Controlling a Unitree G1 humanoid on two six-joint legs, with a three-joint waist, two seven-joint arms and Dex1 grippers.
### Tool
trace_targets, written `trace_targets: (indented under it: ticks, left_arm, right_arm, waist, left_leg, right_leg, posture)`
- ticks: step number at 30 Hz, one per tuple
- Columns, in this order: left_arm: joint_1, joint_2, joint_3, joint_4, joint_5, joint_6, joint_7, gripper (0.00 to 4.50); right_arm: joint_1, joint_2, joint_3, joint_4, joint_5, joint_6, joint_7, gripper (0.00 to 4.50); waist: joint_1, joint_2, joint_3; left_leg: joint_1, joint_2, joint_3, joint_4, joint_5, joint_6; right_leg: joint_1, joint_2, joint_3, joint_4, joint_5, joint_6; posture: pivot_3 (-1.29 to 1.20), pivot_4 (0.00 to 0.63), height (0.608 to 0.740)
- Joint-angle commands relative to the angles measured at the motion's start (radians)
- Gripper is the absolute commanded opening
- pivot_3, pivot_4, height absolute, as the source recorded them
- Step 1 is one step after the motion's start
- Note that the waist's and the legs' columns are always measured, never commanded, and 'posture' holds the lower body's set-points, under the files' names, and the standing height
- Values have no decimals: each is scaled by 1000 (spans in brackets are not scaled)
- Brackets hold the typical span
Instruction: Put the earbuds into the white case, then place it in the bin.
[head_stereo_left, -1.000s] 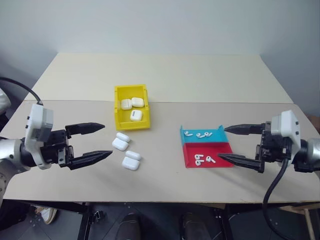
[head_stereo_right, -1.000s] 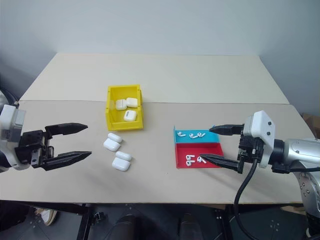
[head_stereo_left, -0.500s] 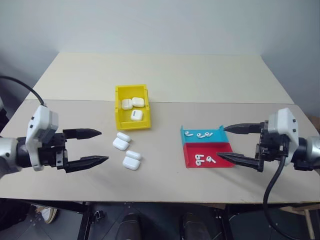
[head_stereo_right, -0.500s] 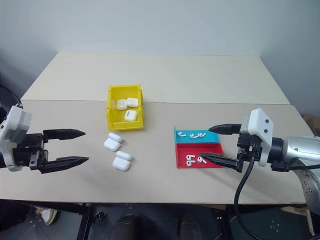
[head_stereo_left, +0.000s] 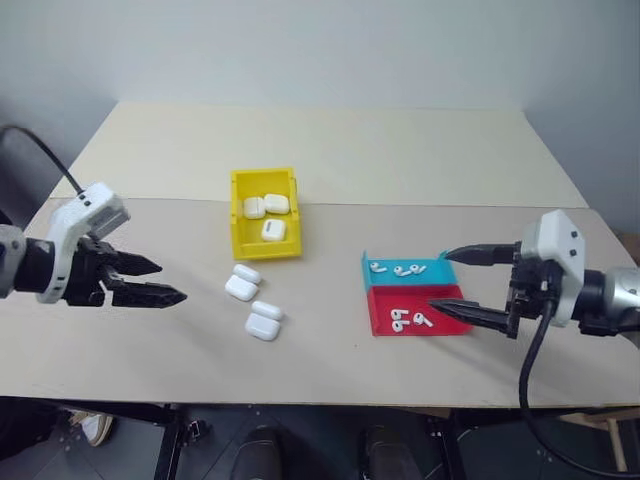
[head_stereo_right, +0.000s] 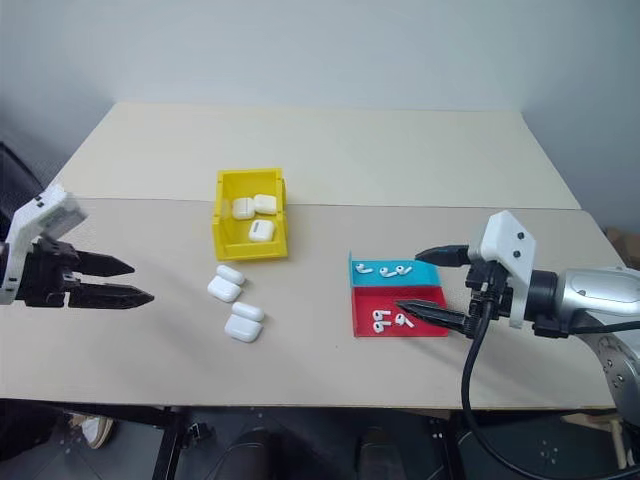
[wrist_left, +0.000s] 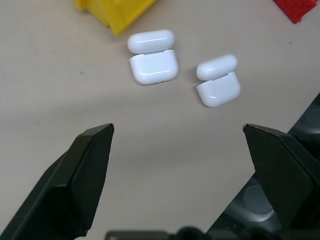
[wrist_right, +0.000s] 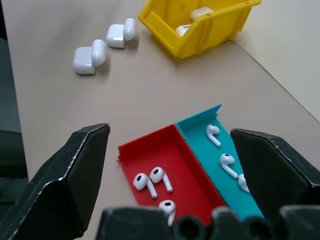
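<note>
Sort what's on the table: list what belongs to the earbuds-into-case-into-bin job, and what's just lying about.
Belongs to the job:
- earbuds in the red and teal tray
- two open white cases on the table
- yellow bin
- left hand and right hand, both open and empty

Lying about:
- three closed cases already in the bin
- the table itself

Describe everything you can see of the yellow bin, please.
The yellow bin is a small rectangular box that looks like bright plastic, with raised walls and an open top. It stands upright on the beige table, close to the seam between its two boards. Three closed white cases lie inside it. Two open white cases lie on the table just in front of it. No gripper touches it.
</note>
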Motion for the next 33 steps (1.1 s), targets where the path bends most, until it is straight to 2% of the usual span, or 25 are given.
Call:
trace_targets:
  ticks: [1, 5, 9, 13, 19, 24, 28, 33]
  left_arm:
    - [-233, -71, -199, 51, 90, 119, 1, 4500]
    - [-492, -222, -435, 136, 174, 325, 69, 4500]
    - [-649, -323, -664, 217, 207, 354, 105, 4500]
    - [-758, -412, -796, 321, 226, 354, 130, 4500]
    - [-837, -513, -906, 433, 258, 354, 181, 4500]
    - [-861, -552, -956, 457, 257, 354, 196, 4500]
    - [-847, -579, -959, 489, 259, 354, 224, 4500]
    - [-837, -662, -932, 624, 285, 354, 305, 4500]
  right_arm:
    - [-2, 14, 10, -35, -1, -6, -40, 4491]
    - [10, 25, 6, -52, 12, -8, -61, 4491]
    - [12, 31, 14, -51, 17, -18, -64, 4491]
    - [2, 40, 29, -44, 13, -28, -66, 4491]
    - [-6, 43, 34, -37, 8, -32, -61, 4491]
    - [-8, 36, 26, -33, 11, -29, -53, 4491]
    - [3, 37, 19, -45, 12, -26, -58, 4491]
    - [22, 42, 10, -64, 21, -18, -70, 4491]
  waist:
    - [7, 0, 0]
    - [14, -1, 0]
    - [16, -1, 0]
    - [13, -2, 0]
    - [11, -2, 0]
    - [12, -2, 0]
    - [10, -2, 0]
    - [14, -2, 0]
  left_leg:
    - [1, 0, 0, 0, 0, 0]
    - [0, -1, -2, 2, 0, 0]
    - [-2, -1, -2, 2, 0, 0]
    - [-3, -1, -3, 2, 0, 0]
    - [-3, -1, -3, 3, 0, 1]
    - [-3, -1, -3, 3, 0, 1]
    - [-3, -1, -3, 3, 0, 1]
    - [-3, -1, -3, 4, 0, 1]
  right_leg:
    - [1, 0, 0, 1, 0, 0]
    - [2, 0, 0, 0, 0, 0]
    - [0, 0, -1, 0, 0, 0]
    - [-1, 0, -1, 0, 0, 0]
    - [0, 0, -1, 0, 0, 0]
    - [0, 0, -1, 0, 0, 0]
    - [0, 0, -1, 0, 0, 0]
    - [0, 0, -1, 0, 0, 0]
  posture:
    - [0, 150, 740]
    - [0, 150, 740]
    - [0, 150, 740]
    - [0, 150, 740]
    - [0, 150, 740]
    - [0, 150, 740]
    - [0, 150, 740]
    - [0, 150, 740]
